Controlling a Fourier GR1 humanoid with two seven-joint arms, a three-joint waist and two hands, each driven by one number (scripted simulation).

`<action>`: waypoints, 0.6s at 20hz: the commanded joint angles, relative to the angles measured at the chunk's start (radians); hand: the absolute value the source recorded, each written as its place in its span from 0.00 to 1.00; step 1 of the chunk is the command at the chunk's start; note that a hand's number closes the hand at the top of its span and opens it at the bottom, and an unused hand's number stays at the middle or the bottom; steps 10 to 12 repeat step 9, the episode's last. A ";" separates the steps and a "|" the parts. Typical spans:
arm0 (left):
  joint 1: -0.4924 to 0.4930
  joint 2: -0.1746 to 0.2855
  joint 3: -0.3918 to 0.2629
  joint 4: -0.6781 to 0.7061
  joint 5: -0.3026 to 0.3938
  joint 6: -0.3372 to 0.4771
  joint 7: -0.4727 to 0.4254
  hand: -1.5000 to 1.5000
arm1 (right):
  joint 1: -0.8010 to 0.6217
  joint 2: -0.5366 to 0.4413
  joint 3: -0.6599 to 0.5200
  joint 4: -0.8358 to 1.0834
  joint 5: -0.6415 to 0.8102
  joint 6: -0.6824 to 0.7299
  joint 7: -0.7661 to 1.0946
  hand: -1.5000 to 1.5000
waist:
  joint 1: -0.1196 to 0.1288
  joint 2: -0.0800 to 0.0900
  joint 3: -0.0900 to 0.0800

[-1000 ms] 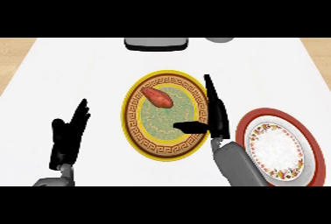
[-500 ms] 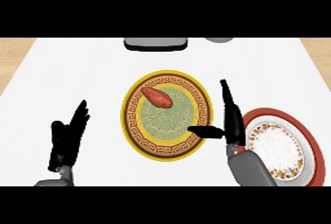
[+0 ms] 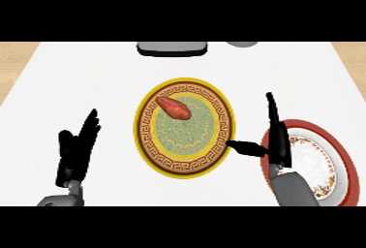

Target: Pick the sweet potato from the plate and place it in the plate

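Right robot hand (image 3: 278, 145) further right, unclenched; sweet potato (image 3: 174, 107) lengthwise upper-left to lower-right.

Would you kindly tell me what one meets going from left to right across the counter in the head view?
Left black hand → yellow-rimmed round plate with a green patterned centre, the orange-red sweet potato lying on it → right black hand → red-rimmed white round plate.
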 commanded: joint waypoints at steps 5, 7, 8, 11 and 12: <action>-0.004 0.023 0.015 -0.033 0.004 -0.024 0.031 0.50 | 0.070 -0.008 -0.056 -0.038 0.021 0.005 -0.022 0.00 | 0.001 0.000 0.000; 0.058 -0.028 -0.042 -0.071 -0.045 0.028 0.006 0.50 | -0.010 -0.029 -0.092 0.059 0.019 0.018 -0.033 0.00 | 0.003 0.000 0.000; 0.035 -0.016 -0.017 -0.008 -0.027 0.012 -0.022 0.50 | -0.041 -0.006 -0.120 0.176 -0.001 -0.006 -0.133 0.00 | 0.004 0.001 0.000; -0.005 -0.018 -0.015 -0.020 -0.022 0.016 0.037 0.50 | 0.061 -0.038 -0.085 -0.022 0.034 0.003 -0.008 0.00 | -0.001 0.000 0.000; -0.005 -0.018 -0.015 -0.020 -0.022 0.016 0.037 0.50 | 0.061 -0.038 -0.085 -0.022 0.034 0.003 -0.008 0.00 | -0.001 0.000 0.000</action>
